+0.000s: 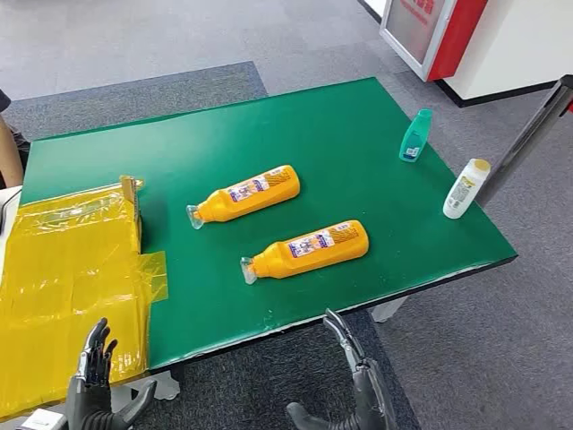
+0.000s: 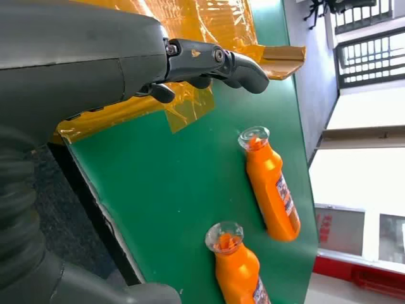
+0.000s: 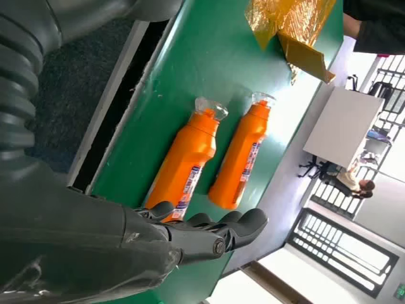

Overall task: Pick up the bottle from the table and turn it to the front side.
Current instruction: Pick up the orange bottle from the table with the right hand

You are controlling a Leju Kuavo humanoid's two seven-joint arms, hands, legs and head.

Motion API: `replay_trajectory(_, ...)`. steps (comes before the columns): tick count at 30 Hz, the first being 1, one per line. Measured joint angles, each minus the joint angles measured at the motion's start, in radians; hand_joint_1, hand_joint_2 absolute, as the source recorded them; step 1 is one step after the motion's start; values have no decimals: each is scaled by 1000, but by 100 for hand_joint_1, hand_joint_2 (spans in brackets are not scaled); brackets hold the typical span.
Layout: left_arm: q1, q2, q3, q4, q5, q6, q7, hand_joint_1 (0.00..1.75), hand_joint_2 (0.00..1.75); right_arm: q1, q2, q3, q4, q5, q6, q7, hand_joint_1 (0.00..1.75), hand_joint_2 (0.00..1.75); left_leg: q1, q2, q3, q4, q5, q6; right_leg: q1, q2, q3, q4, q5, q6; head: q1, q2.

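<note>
The green worktop (image 1: 337, 116) carries yellow plastic sheeting (image 1: 67, 269) at my left and two orange bottles (image 1: 307, 248) (image 1: 246, 192) lying flat mid-surface, side by side. My left hand (image 1: 91, 381) and right hand (image 1: 358, 376) hover before the near edge, fingers spread, holding nothing.

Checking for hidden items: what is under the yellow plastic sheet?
The yellow plastic sheet covers the green table's left end. A cardboard edge shows; anything beneath is hidden.
</note>
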Motion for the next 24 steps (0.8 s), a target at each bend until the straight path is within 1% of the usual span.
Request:
replay_trajectory(16,-1,-7,12,0,-11,-2,-4,0,175,2,0,-7,-2,3,15,7,0,175,0,0,0,0,0,0,0,0,0,0,0,0,0,0)
replay_trajectory(20,-4,-8,17,0,-13,-5,-3,0,175,1,1,-21,-2,61,40,64,0,175,0,0,0,0,0,0,0,0,0,0,0,0,0,0)
replay_trajectory(22,-10,-7,19,1,-13,-6,-3,0,175,-3,6,-46,-10,125,85,112,0,175,0,0,0,0,0,0,0,0,0,0,0,0,0,0)
replay_trajectory(24,-19,-4,20,3,-13,-5,-3,0,175,-9,16,-84,-29,186,151,155,0,175,0,0,0,0,0,0,0,0,0,0,0,0,0,0)
